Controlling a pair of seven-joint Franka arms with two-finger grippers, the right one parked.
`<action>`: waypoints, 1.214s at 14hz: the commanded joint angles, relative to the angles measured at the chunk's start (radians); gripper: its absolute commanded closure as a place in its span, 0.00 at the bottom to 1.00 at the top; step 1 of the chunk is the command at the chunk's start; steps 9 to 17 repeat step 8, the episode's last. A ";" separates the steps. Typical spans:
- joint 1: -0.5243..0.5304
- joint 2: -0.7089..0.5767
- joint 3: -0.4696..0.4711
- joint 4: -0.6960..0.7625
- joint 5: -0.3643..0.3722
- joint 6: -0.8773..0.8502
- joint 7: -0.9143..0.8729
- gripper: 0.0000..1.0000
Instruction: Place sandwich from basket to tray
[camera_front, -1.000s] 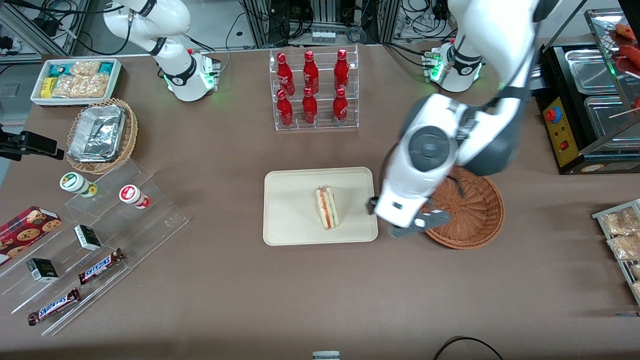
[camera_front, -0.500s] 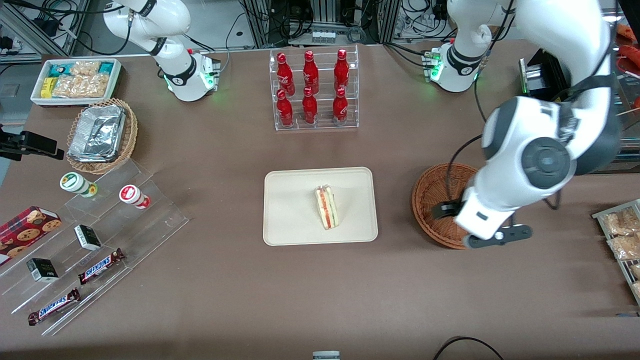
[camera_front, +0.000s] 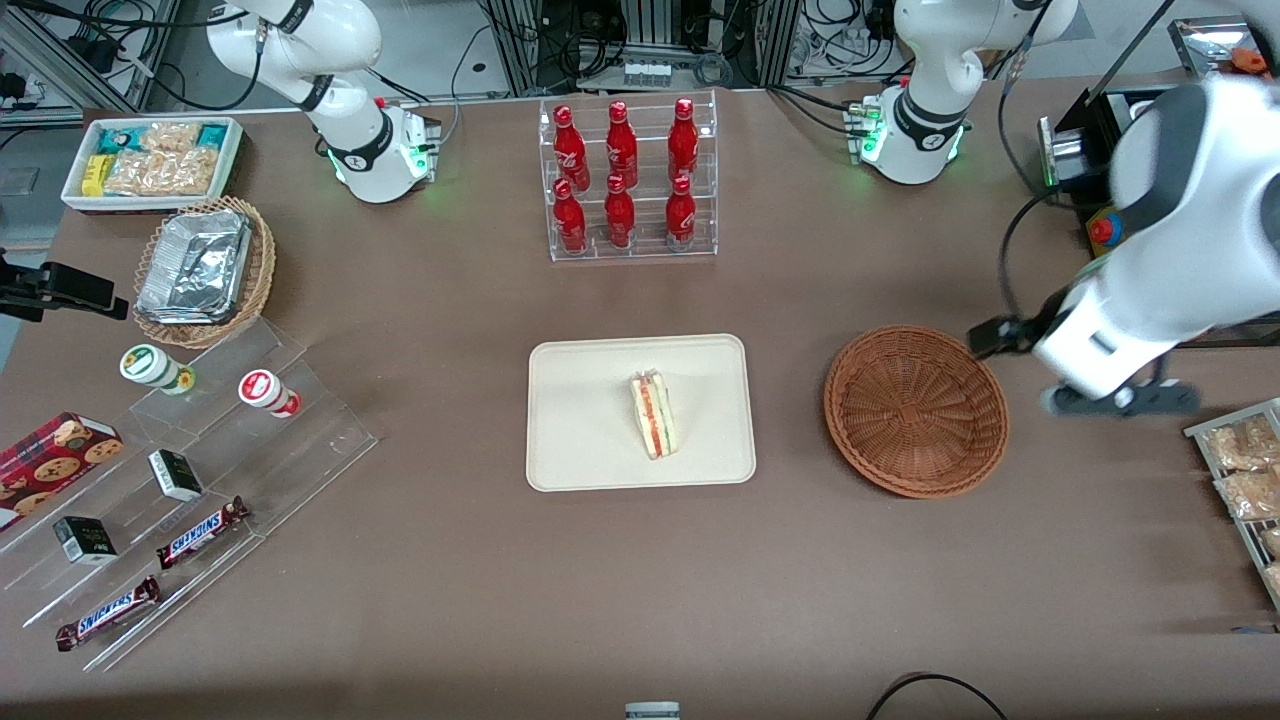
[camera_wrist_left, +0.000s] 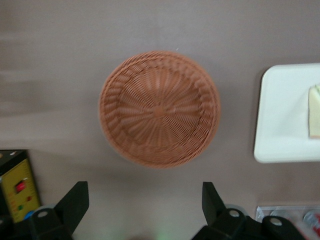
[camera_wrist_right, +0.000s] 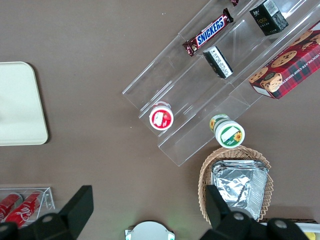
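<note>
Reading SNICKERS on bars (camera_front: 201, 531) | sandwich (camera_front: 653, 414) on tray (camera_front: 580, 400) | gripper (camera_wrist_left: 145, 205) jaws apart

Claw (camera_wrist_left: 145, 210) open, high above worktop (camera_front: 780, 560) beside basket (camera_front: 916, 410), toward working arm's end. Bare strip between basket and tray (camera_front: 580, 400); sandwich (camera_front: 653, 414) occupies tray middle.

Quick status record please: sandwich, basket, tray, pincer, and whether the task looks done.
sandwich: lying on the tray, apart from its rim
tray: flat on the table, beside the basket
basket: nothing in it
pincer: open, holding nothing, above the table beside the basket, toward the working arm's end
task: looks done; sandwich is on the tray, not in the basket
</note>
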 joint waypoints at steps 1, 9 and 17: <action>0.103 -0.140 -0.030 -0.101 -0.018 -0.029 0.130 0.00; 0.119 -0.249 0.011 -0.117 -0.009 -0.121 0.184 0.00; 0.119 -0.249 0.011 -0.117 -0.009 -0.121 0.184 0.00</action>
